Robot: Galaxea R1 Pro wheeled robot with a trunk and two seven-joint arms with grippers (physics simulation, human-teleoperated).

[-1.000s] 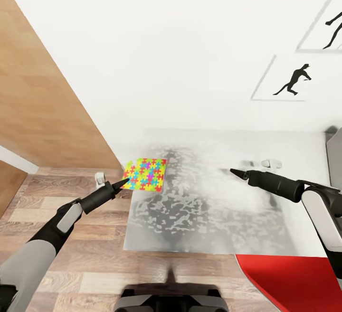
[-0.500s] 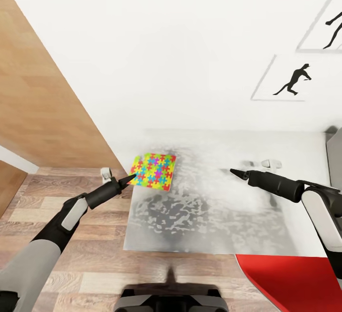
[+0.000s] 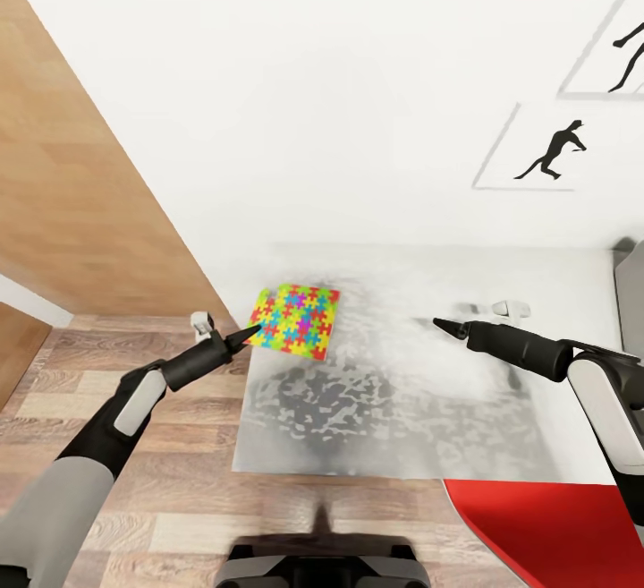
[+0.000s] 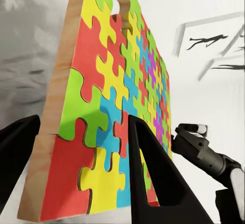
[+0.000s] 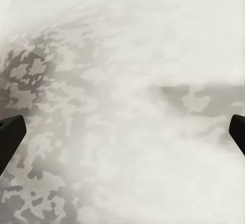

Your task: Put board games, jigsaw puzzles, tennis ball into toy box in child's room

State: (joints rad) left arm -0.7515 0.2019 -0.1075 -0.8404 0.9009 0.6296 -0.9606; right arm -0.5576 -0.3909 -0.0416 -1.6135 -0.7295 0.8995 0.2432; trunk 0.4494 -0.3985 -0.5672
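Observation:
A jigsaw puzzle (image 3: 297,320), a thin board of yellow, red, blue and green pieces, hangs over the left far corner of the pale grey table (image 3: 402,409). My left gripper (image 3: 253,330) is shut on its near-left edge. In the left wrist view the jigsaw puzzle (image 4: 117,106) stands on edge between the dark fingers (image 4: 148,173) of the left gripper (image 4: 81,173). My right gripper (image 3: 440,324) hovers over the table's middle, apart from the puzzle. The right wrist view shows the right gripper (image 5: 122,132) open, with bare tabletop between its tips.
A grey object (image 3: 631,293) sits at the table's right end, cut off by the frame. A red surface (image 3: 546,525) lies at the near right. A wood panel (image 3: 72,194) rises at the left, and black silhouette pictures (image 3: 555,149) hang on the white wall.
My left gripper has carried the jigsaw puzzle to the right, further over the table. The right arm has not moved.

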